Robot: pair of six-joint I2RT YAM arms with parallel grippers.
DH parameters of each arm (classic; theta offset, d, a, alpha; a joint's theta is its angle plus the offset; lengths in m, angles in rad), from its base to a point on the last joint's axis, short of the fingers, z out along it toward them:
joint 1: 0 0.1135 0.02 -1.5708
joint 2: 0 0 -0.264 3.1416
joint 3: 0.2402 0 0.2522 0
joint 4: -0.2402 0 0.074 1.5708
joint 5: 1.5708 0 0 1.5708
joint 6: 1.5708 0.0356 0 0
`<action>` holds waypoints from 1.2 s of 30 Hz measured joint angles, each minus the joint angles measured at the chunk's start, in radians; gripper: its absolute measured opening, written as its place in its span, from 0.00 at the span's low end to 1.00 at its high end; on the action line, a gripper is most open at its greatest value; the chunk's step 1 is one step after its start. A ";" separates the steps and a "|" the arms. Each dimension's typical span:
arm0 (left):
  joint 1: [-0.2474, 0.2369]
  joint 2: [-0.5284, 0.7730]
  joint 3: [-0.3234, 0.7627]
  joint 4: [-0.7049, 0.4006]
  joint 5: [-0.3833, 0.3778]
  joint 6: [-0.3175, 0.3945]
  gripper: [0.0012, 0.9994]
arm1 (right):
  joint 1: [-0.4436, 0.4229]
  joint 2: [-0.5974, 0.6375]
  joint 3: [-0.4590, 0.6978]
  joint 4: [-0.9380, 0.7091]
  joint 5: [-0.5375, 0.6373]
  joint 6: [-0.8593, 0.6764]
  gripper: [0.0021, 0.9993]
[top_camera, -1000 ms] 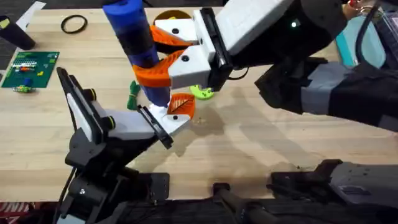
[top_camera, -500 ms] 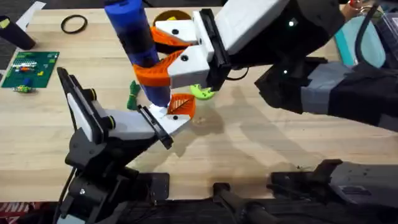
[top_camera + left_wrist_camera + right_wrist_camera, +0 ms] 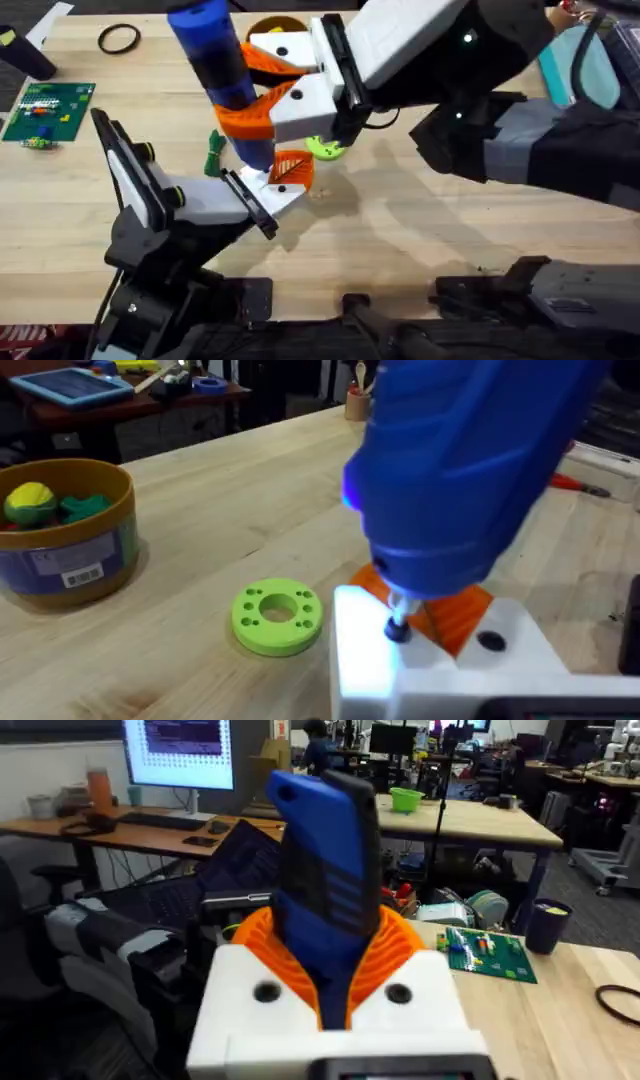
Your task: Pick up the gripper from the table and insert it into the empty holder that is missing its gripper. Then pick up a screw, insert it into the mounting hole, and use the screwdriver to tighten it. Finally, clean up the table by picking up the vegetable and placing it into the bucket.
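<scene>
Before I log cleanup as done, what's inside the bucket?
The left wrist view shows the bucket holding a yellow-and-green round item and a green piece. Its wall hides whatever lies beneath them.

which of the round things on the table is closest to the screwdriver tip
The lime-green disc, lying just beside the screwdriver tip at the holder. The yellow bucket sits farther back, and the black ring is far off near the table's back left.

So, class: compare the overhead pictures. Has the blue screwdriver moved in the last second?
No. The screwdriver sits at the same spot relative to the lime-green disc and the black ring; the right gripper holds it over the holder.
</scene>
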 joint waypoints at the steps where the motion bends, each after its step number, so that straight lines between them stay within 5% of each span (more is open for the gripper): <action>1: 0.000 0.000 0.000 0.000 0.000 0.000 0.01 | 0.000 0.000 0.000 0.000 0.000 0.000 0.08; 36: 0.000 0.000 0.000 -0.001 0.000 0.000 0.01 | 0.004 0.000 0.009 -0.055 0.027 0.008 0.08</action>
